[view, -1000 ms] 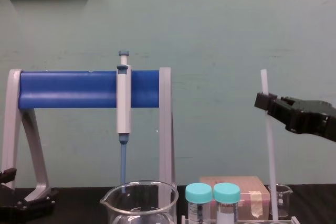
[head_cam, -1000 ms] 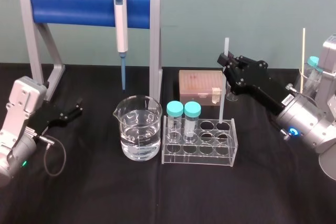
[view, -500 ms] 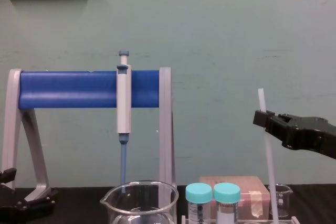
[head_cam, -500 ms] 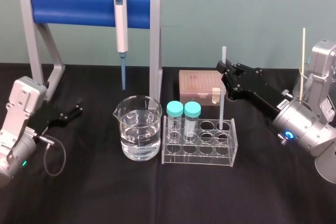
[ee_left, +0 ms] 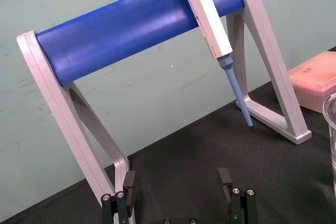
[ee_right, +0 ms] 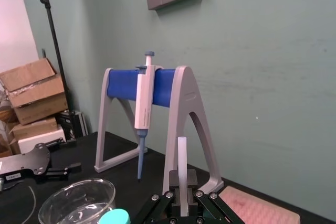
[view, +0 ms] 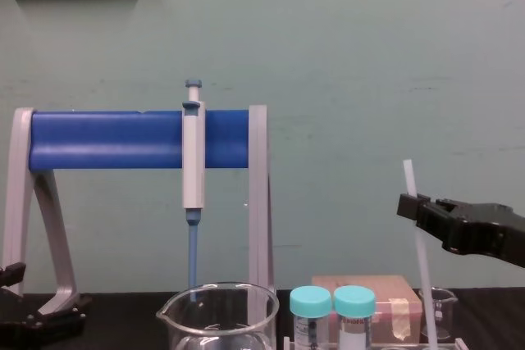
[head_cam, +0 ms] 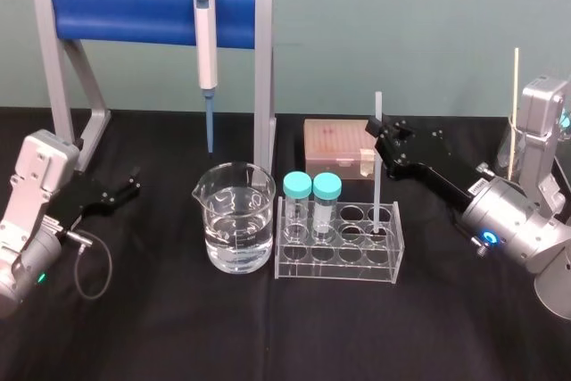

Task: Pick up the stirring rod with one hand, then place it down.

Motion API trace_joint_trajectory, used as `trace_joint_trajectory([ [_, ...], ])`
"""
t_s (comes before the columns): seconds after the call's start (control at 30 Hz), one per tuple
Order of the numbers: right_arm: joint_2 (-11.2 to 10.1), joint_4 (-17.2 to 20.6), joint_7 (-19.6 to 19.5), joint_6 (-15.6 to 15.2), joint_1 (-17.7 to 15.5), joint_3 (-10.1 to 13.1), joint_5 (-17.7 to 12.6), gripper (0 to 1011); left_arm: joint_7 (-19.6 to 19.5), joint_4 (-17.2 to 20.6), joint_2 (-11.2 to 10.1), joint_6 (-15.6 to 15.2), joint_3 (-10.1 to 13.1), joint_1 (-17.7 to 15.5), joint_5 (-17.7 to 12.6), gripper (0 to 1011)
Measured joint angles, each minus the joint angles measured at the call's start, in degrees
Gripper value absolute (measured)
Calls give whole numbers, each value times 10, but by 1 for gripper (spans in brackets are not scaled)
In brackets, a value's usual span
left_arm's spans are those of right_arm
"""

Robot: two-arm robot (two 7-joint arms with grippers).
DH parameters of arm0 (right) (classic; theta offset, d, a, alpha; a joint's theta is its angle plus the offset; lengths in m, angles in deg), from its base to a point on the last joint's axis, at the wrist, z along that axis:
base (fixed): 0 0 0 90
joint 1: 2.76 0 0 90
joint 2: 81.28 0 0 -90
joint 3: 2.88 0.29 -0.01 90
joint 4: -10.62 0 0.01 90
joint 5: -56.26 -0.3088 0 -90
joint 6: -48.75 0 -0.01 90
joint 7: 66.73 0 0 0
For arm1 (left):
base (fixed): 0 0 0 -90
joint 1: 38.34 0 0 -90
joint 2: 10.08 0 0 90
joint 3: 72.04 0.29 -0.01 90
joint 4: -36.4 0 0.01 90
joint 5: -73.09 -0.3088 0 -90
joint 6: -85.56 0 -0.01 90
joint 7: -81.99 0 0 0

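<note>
Grip of right gripper [head_cam: 379,131] clenched on stirring rod [head_cam: 376,180], high on the shaft, just right of centre in the head view. Rod held close to upright, top poking above the jaws, lower end down inside the back-right well of clear tube rack [head_cam: 335,272] at mid-frame. Cannot tell whether that end touches the well's floor. Probably gripped near the top to keep the black jaws above the rack's rim and apart from the teal-capped tubes [head_cam: 297,186] at the rack's left end. Well likely chosen as a holder, since so thin a rod would roll on black tabletop [head_cam: 268,336]. Could be start of lift or end of set-down. If set-down, next move calls for unclenching and backing off without tipping the rod. Left gripper [head_cam: 125,186] parked at left middle of frame, jaws spread, holding nothing, well apart from water beaker [head_cam: 234,220] and pipette [head_cam: 206,37] hung on blue stand [head_cam: 125,13] at upper left.
</note>
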Motion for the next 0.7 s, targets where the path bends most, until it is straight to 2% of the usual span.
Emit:
trace_joint_trajectory([
  [0.7,-2,-3,-3,-21,-11,-5,-11,75,0,0,0,0,0,0,0,1000],
])
